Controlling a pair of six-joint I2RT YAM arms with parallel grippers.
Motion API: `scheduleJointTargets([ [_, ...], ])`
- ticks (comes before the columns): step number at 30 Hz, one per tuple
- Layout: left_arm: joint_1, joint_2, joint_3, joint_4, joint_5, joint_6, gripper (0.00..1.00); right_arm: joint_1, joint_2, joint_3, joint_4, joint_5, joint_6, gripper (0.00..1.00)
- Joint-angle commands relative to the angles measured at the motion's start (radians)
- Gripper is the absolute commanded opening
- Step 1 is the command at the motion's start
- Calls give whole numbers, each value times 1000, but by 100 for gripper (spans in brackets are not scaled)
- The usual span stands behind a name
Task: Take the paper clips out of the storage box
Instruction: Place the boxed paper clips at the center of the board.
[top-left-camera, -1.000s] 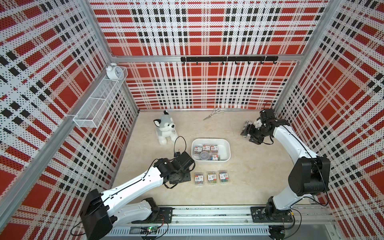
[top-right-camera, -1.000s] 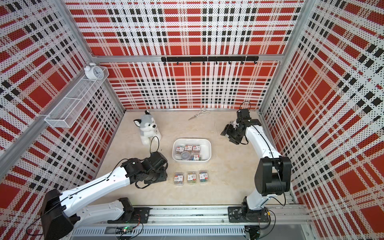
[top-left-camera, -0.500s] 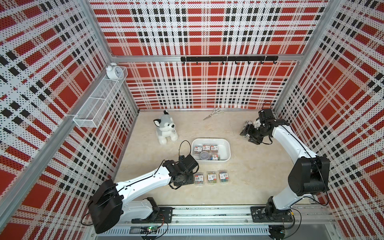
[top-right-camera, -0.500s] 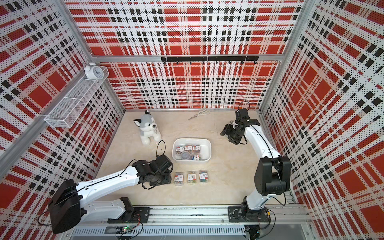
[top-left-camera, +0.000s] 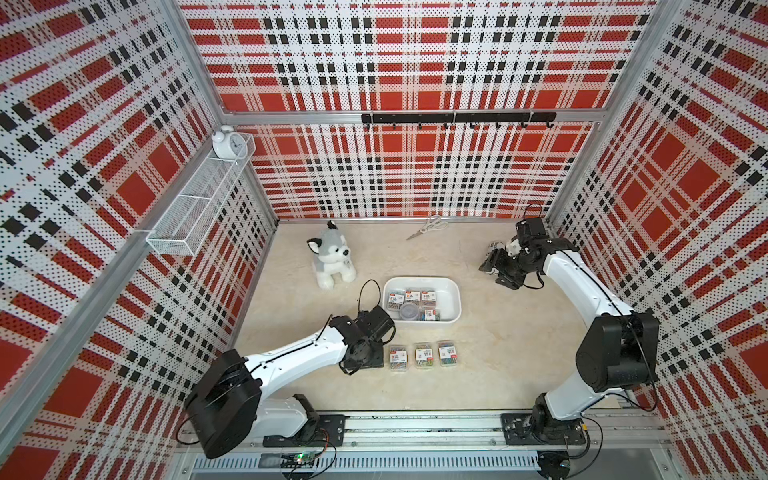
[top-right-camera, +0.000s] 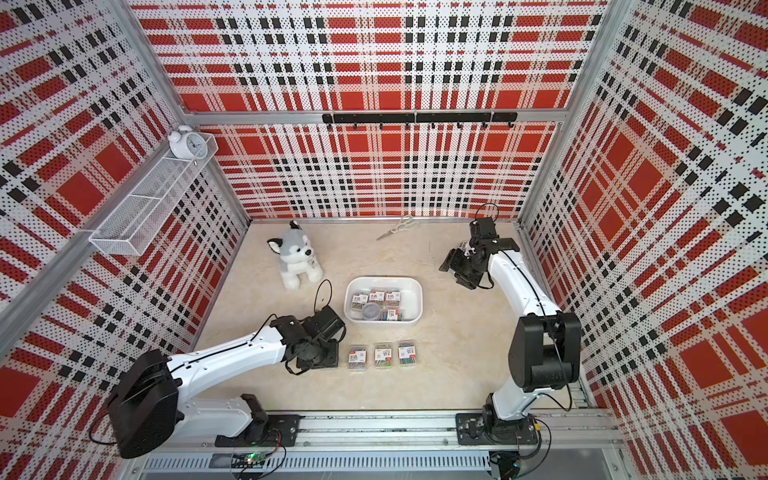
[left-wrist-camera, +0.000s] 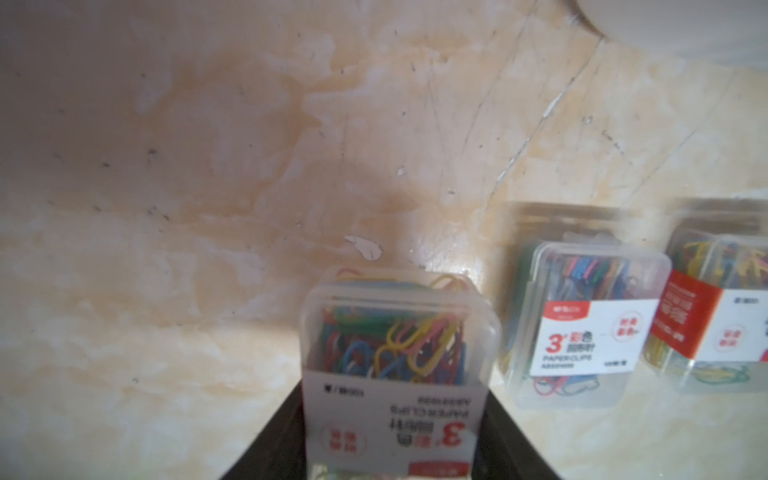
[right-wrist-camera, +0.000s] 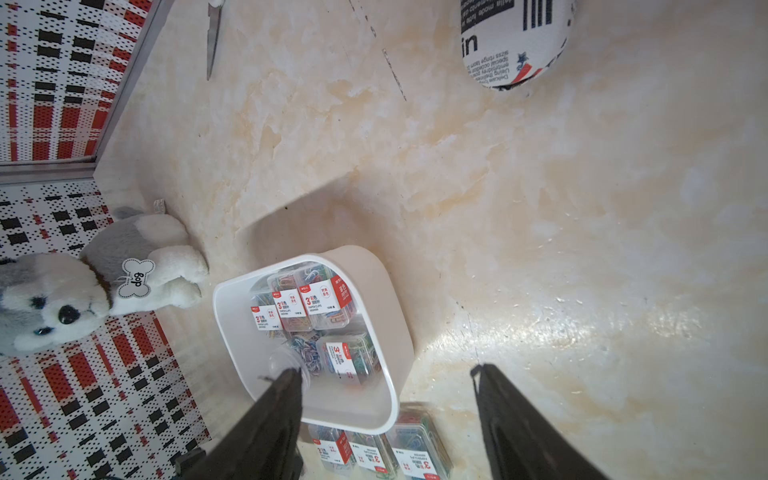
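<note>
L gripper (left-wrist-camera: 395, 392) clamped on a clip case (left-wrist-camera: 399, 332), beside three more cases (left-wrist-camera: 582, 332) on table (left-wrist-camera: 166, 208); R gripper (right-wrist-camera: 384, 372) empty w/ jaws apart, well apart from storage box (top-left-camera: 449, 297).

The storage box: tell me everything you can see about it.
The storage box is a white, smooth, plastic-looking bin, rectangular with rounded corners and a rim, open-topped. It sits upright on the beige table, mid-table. Inside, at the end nearer the plush dog, lie clear clip cases and a round clear tub; the other end is bare.
</note>
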Motion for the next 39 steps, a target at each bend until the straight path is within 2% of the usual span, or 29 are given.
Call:
scheduleJointTargets([
  [1, 18, 14, 2, -10, 5, 54, 55, 13, 22, 21, 15, 9, 8, 71],
  [14, 13, 96, 30, 7, 28, 104, 57, 18, 48, 45, 11, 4, 9, 71],
  [39, -24, 179, 64, 48, 56, 59, 59, 17, 60, 50, -7, 8, -7, 71],
])
